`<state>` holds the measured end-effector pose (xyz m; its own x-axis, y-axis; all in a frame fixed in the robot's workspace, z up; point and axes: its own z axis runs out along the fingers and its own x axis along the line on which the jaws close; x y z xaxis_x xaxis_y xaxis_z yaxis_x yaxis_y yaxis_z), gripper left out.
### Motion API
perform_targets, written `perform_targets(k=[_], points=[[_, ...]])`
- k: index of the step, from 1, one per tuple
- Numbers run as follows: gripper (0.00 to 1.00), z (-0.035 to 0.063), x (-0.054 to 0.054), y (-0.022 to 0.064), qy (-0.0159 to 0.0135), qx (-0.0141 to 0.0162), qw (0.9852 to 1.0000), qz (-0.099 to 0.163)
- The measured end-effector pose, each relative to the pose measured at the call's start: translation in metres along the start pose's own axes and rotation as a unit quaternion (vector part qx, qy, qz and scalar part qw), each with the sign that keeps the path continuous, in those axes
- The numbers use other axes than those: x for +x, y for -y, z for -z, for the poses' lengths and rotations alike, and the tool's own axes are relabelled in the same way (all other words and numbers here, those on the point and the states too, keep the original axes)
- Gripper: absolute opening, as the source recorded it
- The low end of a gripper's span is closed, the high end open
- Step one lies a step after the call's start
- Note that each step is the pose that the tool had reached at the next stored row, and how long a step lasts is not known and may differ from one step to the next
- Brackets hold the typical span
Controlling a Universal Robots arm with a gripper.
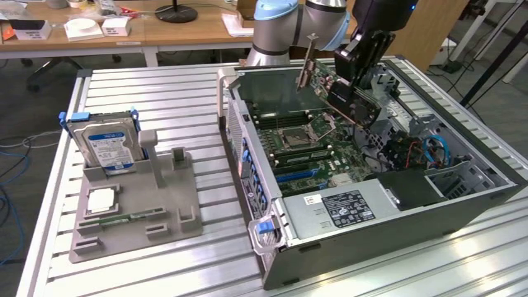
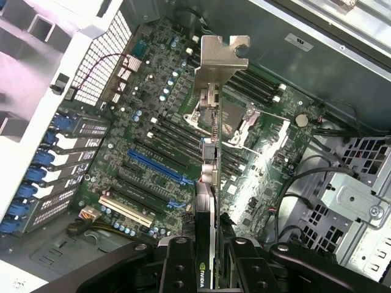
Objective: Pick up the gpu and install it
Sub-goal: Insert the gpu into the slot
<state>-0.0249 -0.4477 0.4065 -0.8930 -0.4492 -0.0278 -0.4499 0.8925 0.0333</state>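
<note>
Black fingers of the gripper (image 1: 357, 85) are drawn partway together and clamped on the gpu (image 1: 342, 94), one on each flat face of the card. In the wrist view the gripper (image 2: 208, 271) pinches the card edge-on, and the gpu (image 2: 211, 177) runs straight out from between the fingertips. Its silver bracket (image 2: 219, 61) is at the end farthest from the grip.

From where I stand, the card hangs tilted inside the open computer case (image 1: 462, 204). Its green board and black cooler face slant down from the gripper, and the bracket (image 1: 307, 62) pokes up at the card's left end. It looks to be held clear above the motherboard (image 1: 305, 145), not seated in any slot, though I cannot tell how near its lower edge comes.

Directly beneath the gripper lies the motherboard (image 2: 153, 140), with the processor socket (image 1: 295, 137) just under the card's far end. The long blue slot (image 2: 156, 166) sits off to one side of the card's line, apart from it. Below and nearer to me than the gripper is the power supply (image 1: 347, 207) with its dark label.

Well away from the gripper, toward the exterior view's left, a grey holder (image 1: 157, 213) rests on the slatted metal table (image 1: 165, 93). A hard drive (image 1: 106, 145) with a blue-white label stands upright in it, and a narrow green memory stick (image 1: 123, 218) lies flat near its front.
</note>
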Motion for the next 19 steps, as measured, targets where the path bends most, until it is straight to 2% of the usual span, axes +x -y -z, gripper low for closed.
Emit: perform_targets(k=[19], points=[[0.26, 0.0000, 0.0000, 0.0000, -0.0012, -0.0010, 0.9994, 0.036]])
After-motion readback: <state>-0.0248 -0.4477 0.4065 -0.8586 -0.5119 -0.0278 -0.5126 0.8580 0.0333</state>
